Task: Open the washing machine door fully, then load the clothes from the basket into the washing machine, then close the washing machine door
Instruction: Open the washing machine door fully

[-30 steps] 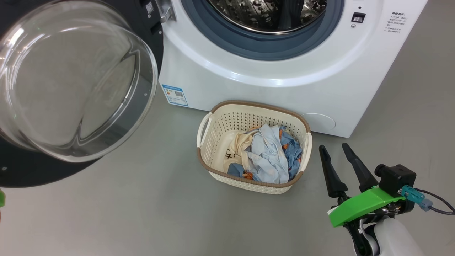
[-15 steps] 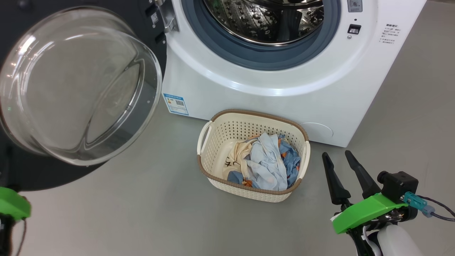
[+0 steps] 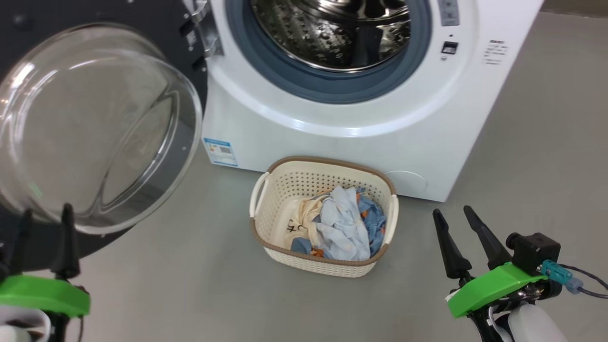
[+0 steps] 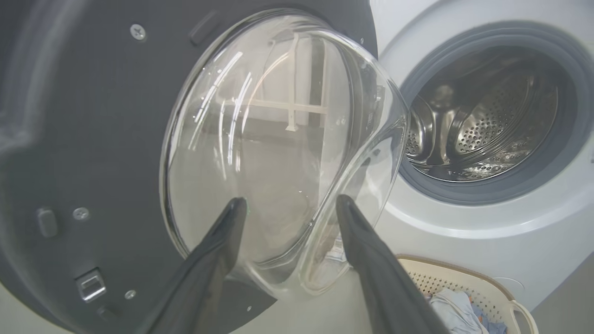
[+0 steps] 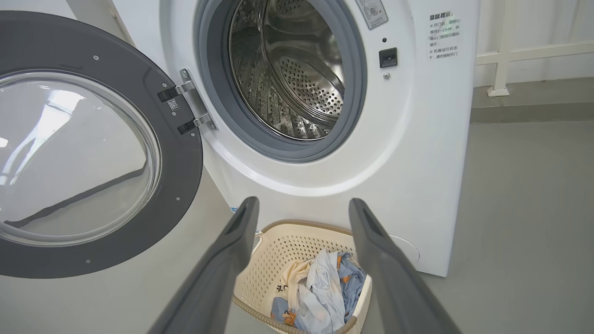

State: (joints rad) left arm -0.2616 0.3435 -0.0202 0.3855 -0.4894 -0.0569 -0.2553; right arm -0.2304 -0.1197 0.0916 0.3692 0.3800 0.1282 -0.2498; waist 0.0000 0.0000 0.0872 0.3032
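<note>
The washing machine door (image 3: 99, 128) stands swung wide beside the washing machine (image 3: 332, 137), so the opening step looks done and loading comes next. The left pincer (image 3: 45, 211), near the door, and the right pincer (image 3: 451, 210) both have fingers apart and hold nothing. The next move likely calls for one pincer to reach down onto the clothes (image 3: 339, 228) in the basket (image 3: 327, 162) on the floor.

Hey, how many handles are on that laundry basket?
2: one white handle on the left end of the basket in the head view, the other on its right end.
</note>
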